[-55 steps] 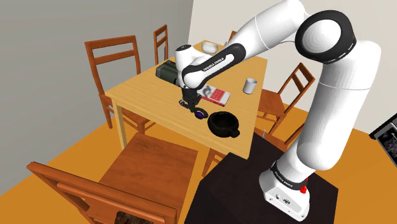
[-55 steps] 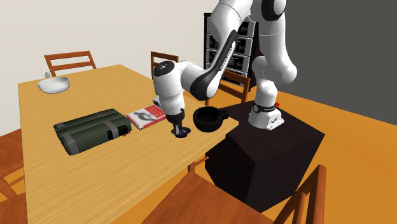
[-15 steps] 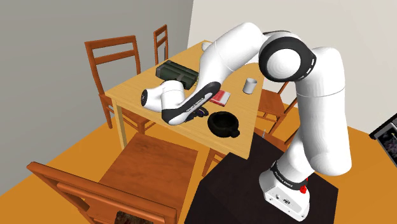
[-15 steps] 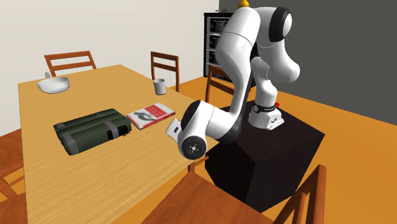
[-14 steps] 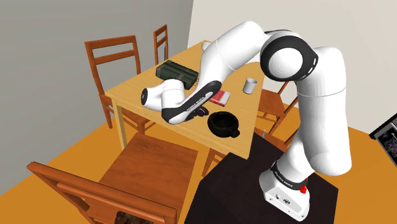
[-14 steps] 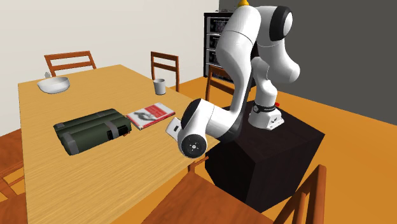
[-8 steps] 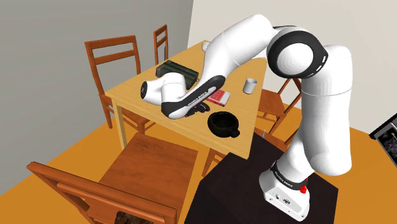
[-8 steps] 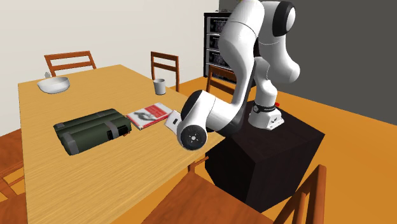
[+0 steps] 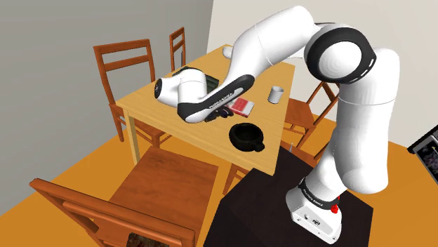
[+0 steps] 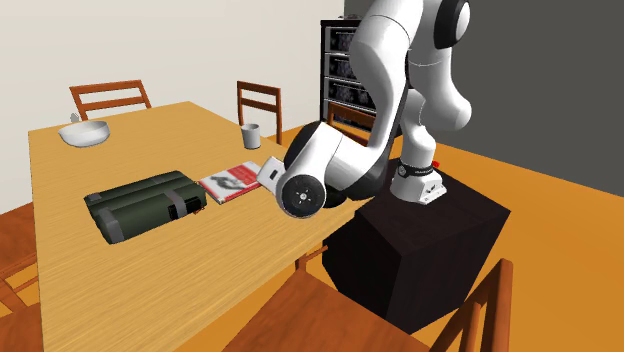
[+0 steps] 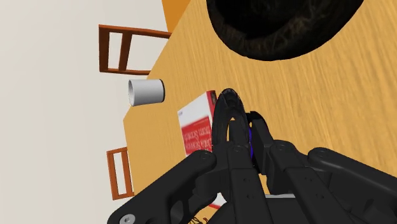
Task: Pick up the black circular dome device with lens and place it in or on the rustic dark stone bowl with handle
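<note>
- The jaws are closed on the black dome device (image 11: pixel 230 118). It sits edge-on between them with a blue glint of lens showing, and it is in the air, clear of the bench (image 9: pixel 151 105).
- In the shoulder view the hand hangs over the bench just beside the red book (image 9: pixel 242 107). The dark bowl (image 9: pixel 234 135) stands near it on the side toward the stand, apart from the device.
- My reading of the step is the carry across to the bowl: the pick looks done and the placing is not yet done.
- To do this well, I would aim for the middle of the bowl's hollow rather than its rim (its handle sticks out on the stand's side). That way the device cannot catch an edge and tip out.
- The wrist is laid well over, so the device rides on its side. Levelling the hand on the way would help, and so would going low into the bowl before letting go. Both should keep the device from landing on edge and rolling.
- The hold is on a round, smooth-looking rim, so 1 slow, steady move with no sharp twist seems wise, in case the device slips.
- The white cup (image 9: pixel 276 93) stands well off the path and needs no care.
</note>
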